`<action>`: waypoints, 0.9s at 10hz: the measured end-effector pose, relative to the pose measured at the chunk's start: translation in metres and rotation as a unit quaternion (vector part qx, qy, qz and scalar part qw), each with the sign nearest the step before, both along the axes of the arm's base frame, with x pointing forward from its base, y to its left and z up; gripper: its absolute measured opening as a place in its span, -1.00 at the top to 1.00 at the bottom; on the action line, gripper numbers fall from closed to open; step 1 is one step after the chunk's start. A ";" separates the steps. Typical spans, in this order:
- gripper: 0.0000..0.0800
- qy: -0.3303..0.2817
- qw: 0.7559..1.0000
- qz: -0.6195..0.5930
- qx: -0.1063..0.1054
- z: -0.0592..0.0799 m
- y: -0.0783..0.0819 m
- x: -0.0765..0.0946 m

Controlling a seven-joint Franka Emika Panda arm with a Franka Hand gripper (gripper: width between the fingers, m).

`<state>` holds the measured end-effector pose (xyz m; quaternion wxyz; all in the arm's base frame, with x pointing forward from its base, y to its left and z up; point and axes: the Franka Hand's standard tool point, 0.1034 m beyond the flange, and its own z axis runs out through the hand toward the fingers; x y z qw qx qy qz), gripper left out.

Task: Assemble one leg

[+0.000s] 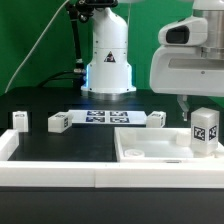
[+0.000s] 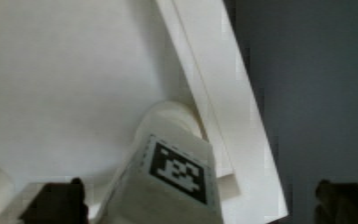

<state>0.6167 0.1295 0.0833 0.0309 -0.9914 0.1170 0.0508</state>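
A leg (image 1: 204, 128), a chunky white peg with black-and-white tags, stands upright in the right corner of the large white panel (image 1: 150, 150). My gripper (image 1: 199, 107) hangs just above it. In the wrist view the leg (image 2: 176, 165) lies between my two dark fingertips (image 2: 55, 200), which stand wide apart and do not touch it. The gripper (image 2: 199, 205) is open. The panel's raised rim (image 2: 215, 90) runs beside the leg. Three more legs lie on the black table: one at the exterior view's left (image 1: 19, 120), one beside it (image 1: 57, 122), one behind the panel (image 1: 157, 119).
The marker board (image 1: 100, 118) lies flat at the middle back, in front of the robot base (image 1: 108, 60). Long white border rails (image 1: 50, 172) run along the front edge and the exterior view's left side (image 1: 8, 145).
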 end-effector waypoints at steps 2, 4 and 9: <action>-0.62 -0.010 0.994 0.104 0.010 0.000 -0.002 0.001; -0.62 -0.016 0.982 0.186 0.017 -0.001 -0.005 0.002; -0.55 -0.027 0.942 0.333 0.031 -0.001 -0.006 0.002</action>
